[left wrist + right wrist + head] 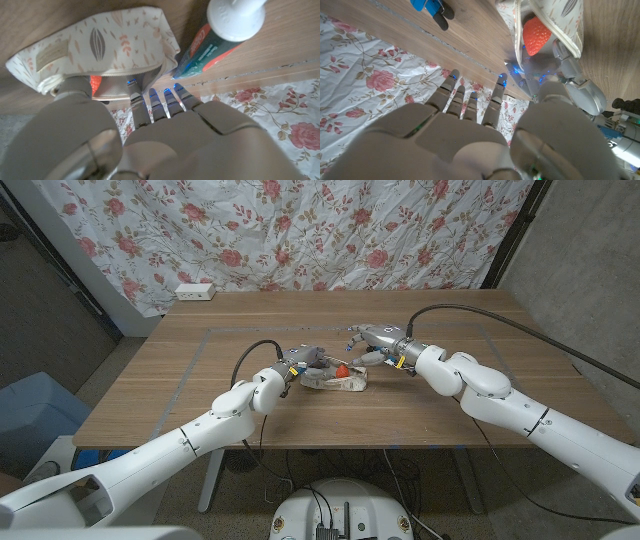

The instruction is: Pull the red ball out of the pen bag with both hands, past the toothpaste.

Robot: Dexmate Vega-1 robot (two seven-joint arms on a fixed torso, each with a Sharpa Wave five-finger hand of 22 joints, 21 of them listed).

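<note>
While the pen bag (333,381) lies on its side at the middle of the wooden surface (180,390), the red ball (342,369) sits inside its unzipped mouth, showing red and dimpled in the right wrist view (536,35). The left robot hand (303,358) is at the bag's open end, its thumb pushed into the opening just beside the ball and its other fingers (161,102) lying along the outside of the cloth, so it grips the bag's edge. The right robot hand (376,342) hovers just behind the bag, fingers spread and clamped on nothing. A toothpaste (216,46) tube with a white cap lies right beside the bag.
</note>
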